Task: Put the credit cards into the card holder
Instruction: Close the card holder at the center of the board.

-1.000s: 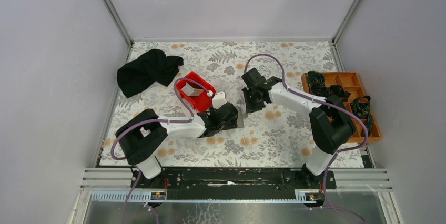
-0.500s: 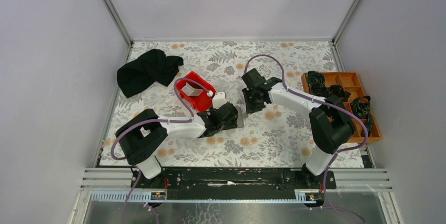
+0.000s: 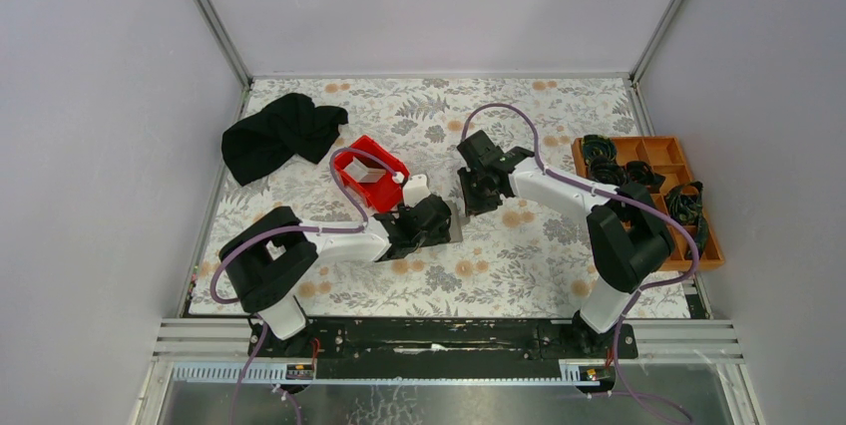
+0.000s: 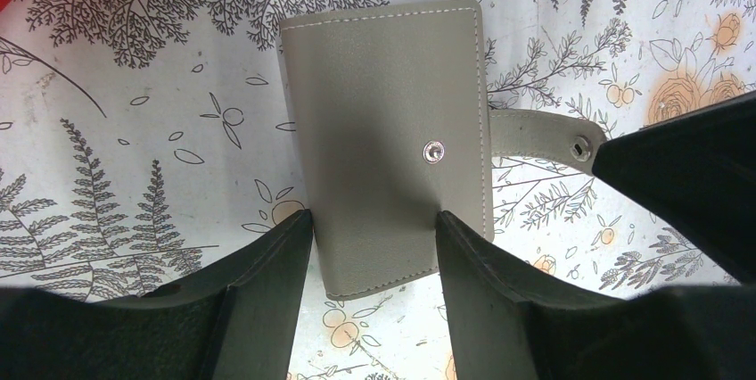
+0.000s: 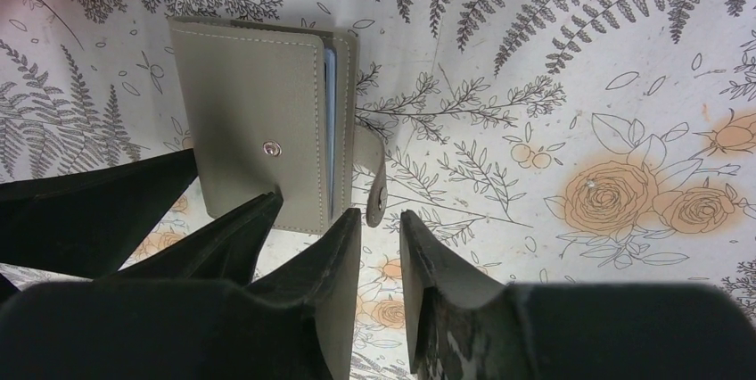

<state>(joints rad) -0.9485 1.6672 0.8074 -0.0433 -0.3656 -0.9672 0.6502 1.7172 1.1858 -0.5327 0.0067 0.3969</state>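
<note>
The task is judged nearly done; the card holder [image 4: 383, 130] lies folded shut on the worktop [image 3: 519, 265], just in front of the red bin [image 3: 351, 178]; thin light edges of the credit cards [image 5: 331, 121] are seen at its open side; the strap [image 5: 378, 170] is left unsnapped. No loose card is seen on the worktop; a white thing [image 3: 367, 175] in the bin cannot be identified.

The left claw [image 4: 373, 219] is spread over the holder's near end; whether it is pinched cannot be told. The right claw [image 5: 380, 218] is nearly pressed together, a narrow gap kept, nothing held, beside the strap's tip.

Counted: 1 holder; cards uncountable; 1 bin; 1 black cloth [image 3: 279, 136]; 1 orange compartment tray [image 3: 666, 154].
</note>
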